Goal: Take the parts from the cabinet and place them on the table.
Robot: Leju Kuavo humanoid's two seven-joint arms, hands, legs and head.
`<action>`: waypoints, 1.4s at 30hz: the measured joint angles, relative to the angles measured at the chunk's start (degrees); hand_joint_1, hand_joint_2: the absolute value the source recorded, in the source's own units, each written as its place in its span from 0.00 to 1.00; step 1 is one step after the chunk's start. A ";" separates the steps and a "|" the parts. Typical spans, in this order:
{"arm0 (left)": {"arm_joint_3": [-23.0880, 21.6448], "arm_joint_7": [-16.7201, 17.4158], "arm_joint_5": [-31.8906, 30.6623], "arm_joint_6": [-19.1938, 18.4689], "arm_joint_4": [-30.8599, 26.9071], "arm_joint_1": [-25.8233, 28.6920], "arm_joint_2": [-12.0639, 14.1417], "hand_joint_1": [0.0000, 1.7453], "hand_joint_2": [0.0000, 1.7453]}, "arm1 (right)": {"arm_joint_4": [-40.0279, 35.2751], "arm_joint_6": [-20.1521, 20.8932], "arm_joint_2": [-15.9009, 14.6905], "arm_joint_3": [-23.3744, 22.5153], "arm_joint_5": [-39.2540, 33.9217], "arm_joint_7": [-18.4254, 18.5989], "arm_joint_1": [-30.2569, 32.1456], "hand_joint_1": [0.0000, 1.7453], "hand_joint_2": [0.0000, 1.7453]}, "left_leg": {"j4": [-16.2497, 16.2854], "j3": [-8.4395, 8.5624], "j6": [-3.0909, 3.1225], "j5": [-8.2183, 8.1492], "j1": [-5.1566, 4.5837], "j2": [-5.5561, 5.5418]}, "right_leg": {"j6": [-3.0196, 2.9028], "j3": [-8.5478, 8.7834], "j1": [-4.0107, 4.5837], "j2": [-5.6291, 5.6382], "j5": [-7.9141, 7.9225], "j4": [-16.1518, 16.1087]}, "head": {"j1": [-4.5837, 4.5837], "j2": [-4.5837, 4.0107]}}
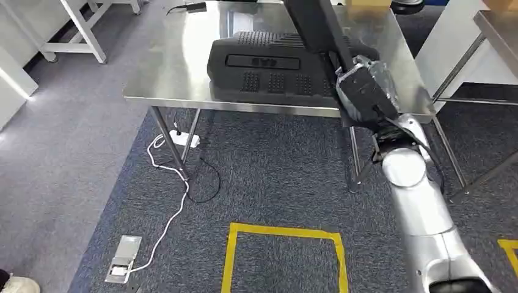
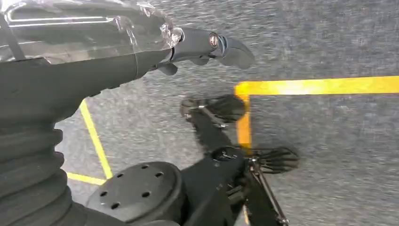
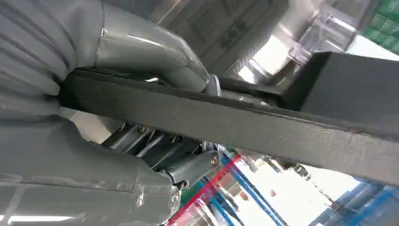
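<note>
A long black part (image 1: pixel 311 27) is gripped by the right hand (image 1: pixel 365 91) above the steel table (image 1: pixel 183 67), beside a black ribbed part (image 1: pixel 269 64). The left hand (image 2: pixel 207 44) is empty, fingers extended over carpet.

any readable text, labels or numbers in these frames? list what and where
Nothing can be read with confidence.
Black plastic part on the steel table: raised marking in its recessed panel, too blurred to read.
Bar-shaped part gripped by the right hand: no text.
Floor box on the carpet: no legible label.
</note>
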 joint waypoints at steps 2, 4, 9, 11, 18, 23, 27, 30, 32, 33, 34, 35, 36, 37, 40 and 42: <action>-0.02 -0.07 0.00 0.00 0.00 -0.35 0.02 0.00 1.00 | -0.26 0.04 -0.17 -0.11 0.11 0.09 -0.54 0.98 1.00 | 0.95 0.14 -0.85 1.05 0.28 0.17 | -1.06 0.41 0.18 0.31 -1.40 0.12 | 0.00 0.00; -0.02 -0.09 0.02 -0.02 0.02 -0.70 -0.04 0.00 1.00 | -0.57 0.02 -0.18 -0.24 0.09 -0.04 -1.29 0.98 1.00 | 9.80 -4.58 -1.38 4.66 0.30 0.16 | -1.92 2.62 -0.23 0.58 -2.53 -0.79 | -0.45 0.00; -0.02 -0.09 0.04 -0.04 0.02 -0.30 -0.04 0.00 1.00 | -0.52 0.22 -0.11 -0.22 0.07 0.07 -1.08 0.98 1.00 | 19.63 -15.69 -1.60 -4.76 0.12 0.17 | -2.51 8.81 -0.16 1.04 -6.83 -1.70 | -2.09 0.00; -0.02 -0.09 0.07 -0.04 0.02 -0.23 -0.04 0.00 1.00 | -0.52 0.22 -0.04 -0.22 0.04 0.07 -1.15 0.98 1.00 | 14.91 -16.96 -1.21 -4.97 0.06 0.17 | -2.39 11.80 -0.13 1.12 -8.98 -1.73 | -2.75 0.00; -0.02 -0.18 0.17 -0.02 0.00 -0.10 0.09 0.00 1.00 | -0.48 0.48 0.39 -0.04 0.09 0.17 -2.13 0.98 1.00 | 4.31 -14.00 1.16 10.07 -0.80 -0.20 | -0.23 16.88 0.16 1.78 -11.19 0.02 | -3.41 0.00; -0.02 -0.22 0.13 0.00 0.00 -0.26 0.09 0.00 1.00 | -0.50 0.41 0.50 0.02 0.13 0.11 -2.41 0.98 1.00 | 2.95 -9.94 2.31 7.47 -0.50 -0.14 | 0.58 4.78 -0.07 1.40 -15.50 15.56 | -1.96 0.00; -0.02 -0.26 0.13 0.00 0.00 -0.07 0.07 0.00 1.00 | -0.48 0.39 0.50 0.04 0.17 0.17 -2.10 0.98 1.00 | 2.94 -6.13 1.84 4.27 -0.27 -0.41 | 0.57 1.54 -0.07 1.22 -13.83 7.53 | -0.85 0.00; -0.02 -0.33 0.07 0.00 0.00 -0.10 0.07 0.00 1.00 | -0.39 0.39 0.46 0.07 0.11 0.20 -1.68 0.98 1.00 | 2.88 -4.18 0.76 1.96 -0.50 -0.59 | -0.33 2.07 0.41 0.27 -2.97 0.84 | -0.15 0.00; -0.07 -0.33 -0.04 -0.11 0.00 -0.25 0.09 0.00 1.00 | -0.66 0.26 0.50 0.09 0.19 0.24 -1.35 0.98 1.00 | 3.17 -3.02 -0.24 1.87 -0.60 -0.36 | -1.49 2.90 0.30 0.93 -3.33 0.60 | -0.46 0.00; -0.09 -0.33 -0.04 -0.18 0.00 -0.38 0.11 0.00 1.00 | -0.68 0.24 0.50 0.09 0.20 0.22 -1.50 0.98 1.00 | 4.36 -3.53 -0.43 2.73 -0.64 -0.37 | -1.98 3.61 0.29 0.94 -3.77 0.53 | -0.59 0.00; -0.11 -0.33 -0.07 -0.24 -0.02 -0.44 0.28 0.00 1.00 | -0.85 0.18 0.50 0.07 0.20 0.22 -1.55 0.98 1.00 | 7.34 -5.17 -0.79 3.65 -0.51 -0.28 | -2.34 4.52 0.06 1.00 -4.05 0.15 | -0.63 0.00; -0.13 -0.42 -0.02 -0.35 -0.02 -0.52 0.28 0.00 1.00 | -0.96 0.13 0.52 0.07 0.20 0.22 -1.61 0.98 1.00 | 11.35 -7.28 -0.95 5.01 -0.45 -0.18 | -2.66 5.35 0.04 0.99 -4.62 0.07 | -0.98 0.00; -0.15 -0.44 -0.02 -0.35 -0.02 -0.60 0.33 0.00 1.00 | -1.01 0.11 0.68 0.07 0.20 0.17 -1.60 0.98 1.00 | 15.50 -10.46 -1.16 5.02 -0.43 -0.13 | -2.84 6.11 0.04 1.04 -5.29 -0.12 | -1.57 0.00; -0.15 -0.46 0.02 -0.35 -0.02 -0.59 0.33 0.00 1.00 | -1.00 0.11 0.74 0.07 0.20 0.18 -1.39 0.98 1.00 | 18.98 -13.62 -1.54 3.61 -0.42 -0.12 | -2.94 7.07 0.05 1.08 -6.01 -0.35 | -1.96 0.00; -0.15 -0.50 0.02 -0.37 -0.02 -0.13 0.33 0.00 1.00 | -1.01 0.11 0.83 0.09 0.22 0.20 -0.85 0.98 1.00 | 20.76 -19.54 -1.62 -3.90 -0.43 -0.10 | -2.96 10.53 0.06 1.14 -8.46 -0.89 | -2.66 0.00; -0.15 -0.55 0.04 -0.37 -0.02 -0.01 0.37 0.00 1.00 | -0.98 0.04 1.00 0.09 0.46 0.20 -0.86 0.98 1.00 | 14.54 -20.06 -1.06 -2.01 -0.54 -0.10 | -2.90 13.24 0.08 1.14 -10.57 -1.03 | -3.23 0.00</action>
